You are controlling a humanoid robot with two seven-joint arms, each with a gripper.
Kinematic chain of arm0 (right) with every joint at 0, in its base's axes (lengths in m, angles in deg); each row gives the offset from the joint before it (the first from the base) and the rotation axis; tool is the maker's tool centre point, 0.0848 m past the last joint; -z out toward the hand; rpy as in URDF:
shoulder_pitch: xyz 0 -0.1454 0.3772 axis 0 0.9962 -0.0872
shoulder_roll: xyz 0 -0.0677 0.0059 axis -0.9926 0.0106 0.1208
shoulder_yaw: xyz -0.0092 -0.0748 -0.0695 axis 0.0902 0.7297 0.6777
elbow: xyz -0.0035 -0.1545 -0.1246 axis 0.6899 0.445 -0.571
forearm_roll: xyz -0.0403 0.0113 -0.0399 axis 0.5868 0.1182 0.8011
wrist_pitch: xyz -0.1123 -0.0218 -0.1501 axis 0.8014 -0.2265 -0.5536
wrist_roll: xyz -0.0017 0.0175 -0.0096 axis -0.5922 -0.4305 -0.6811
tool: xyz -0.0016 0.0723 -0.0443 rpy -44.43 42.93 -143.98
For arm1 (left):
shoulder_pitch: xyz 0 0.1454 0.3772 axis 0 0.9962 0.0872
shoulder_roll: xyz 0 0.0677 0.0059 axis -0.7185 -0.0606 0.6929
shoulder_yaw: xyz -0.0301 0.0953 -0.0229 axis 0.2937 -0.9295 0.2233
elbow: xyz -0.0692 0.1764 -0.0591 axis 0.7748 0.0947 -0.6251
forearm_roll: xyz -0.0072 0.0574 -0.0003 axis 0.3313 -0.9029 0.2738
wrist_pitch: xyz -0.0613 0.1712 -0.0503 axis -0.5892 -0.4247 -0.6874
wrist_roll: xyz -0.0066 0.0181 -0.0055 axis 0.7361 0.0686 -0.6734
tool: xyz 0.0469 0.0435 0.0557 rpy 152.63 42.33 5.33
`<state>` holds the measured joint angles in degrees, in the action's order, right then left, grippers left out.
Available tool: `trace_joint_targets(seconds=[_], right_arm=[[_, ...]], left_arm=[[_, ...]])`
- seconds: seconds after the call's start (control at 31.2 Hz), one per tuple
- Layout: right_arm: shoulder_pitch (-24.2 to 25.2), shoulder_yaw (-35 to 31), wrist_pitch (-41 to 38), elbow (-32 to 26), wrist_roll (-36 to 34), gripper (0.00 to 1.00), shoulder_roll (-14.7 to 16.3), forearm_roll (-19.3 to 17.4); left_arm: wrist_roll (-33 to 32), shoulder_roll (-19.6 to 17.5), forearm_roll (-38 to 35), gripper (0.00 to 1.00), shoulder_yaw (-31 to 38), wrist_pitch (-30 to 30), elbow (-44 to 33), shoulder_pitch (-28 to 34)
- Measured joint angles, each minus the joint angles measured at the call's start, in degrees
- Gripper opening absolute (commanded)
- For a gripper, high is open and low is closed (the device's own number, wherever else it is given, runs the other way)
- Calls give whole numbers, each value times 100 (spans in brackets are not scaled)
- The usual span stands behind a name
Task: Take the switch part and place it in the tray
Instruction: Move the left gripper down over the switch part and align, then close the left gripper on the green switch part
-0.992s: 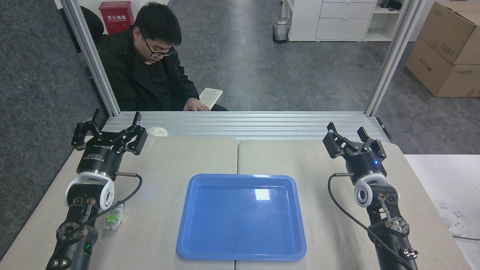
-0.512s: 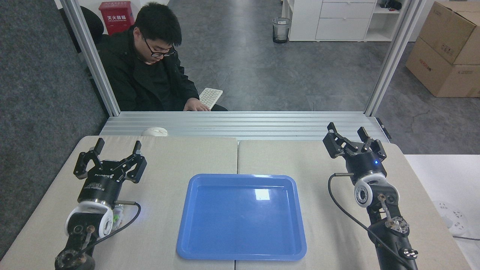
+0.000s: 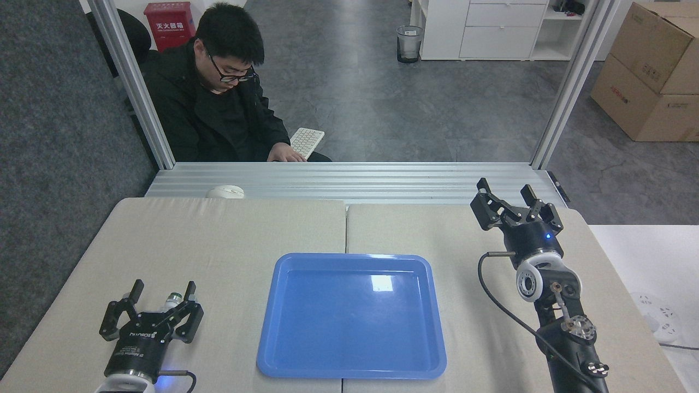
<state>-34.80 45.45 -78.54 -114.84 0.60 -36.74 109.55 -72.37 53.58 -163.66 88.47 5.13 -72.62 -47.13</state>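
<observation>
Head view of my workspace. The beige tabletop (image 3: 229, 245) fills the lower half, split by a seam down its middle; its near edge is cut off by the frame. The blue tray (image 3: 351, 315) lies flat at the centre near me, astride the seam, with only a window glare on its floor. Beyond the tabletop runs a ribbed aluminium rail (image 3: 349, 180) with two slanted posts; behind it a person in a black jacket (image 3: 213, 109) sits with one hand on a white keyboard (image 3: 307, 141), partly hidden by the left post and the rail. Cardboard boxes (image 3: 650, 71) stand far right, cut by the frame edge.

My right arm rises from the lower right corner; my right end effector (image 3: 512, 201) hangs above the tabletop well right of the tray, its fingers spread wide and holding nothing. My left arm is almost wholly out of frame; only my left end effector (image 3: 161, 297) shows at lower left, well left of the tray, fingers wide apart.

The switch part (image 3: 173, 298) is mostly hidden: only a small pale rounded tip with a hint of green shows between the left fingers, toward the right one. I cannot tell whether the fingers touch it. A white computer mouse (image 3: 225, 191) rests at the far edge of the tabletop.
</observation>
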Motion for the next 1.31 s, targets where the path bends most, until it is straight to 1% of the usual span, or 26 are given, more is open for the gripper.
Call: trace_joint_targets(seconds=[0.45,0.96,1.31], right_arm=[[0,0,0,0,0,100,6,2],[-1,3,0,0,0,100,8,0],[-1,1,0,0,0,100,7,-3]], left_arm=[[301,-8,-36,100,-94,156,524,241],[369,-45,-47,100,-270,171,1185,-196],[457,-73,-75,99,-325,144,1623,-332]])
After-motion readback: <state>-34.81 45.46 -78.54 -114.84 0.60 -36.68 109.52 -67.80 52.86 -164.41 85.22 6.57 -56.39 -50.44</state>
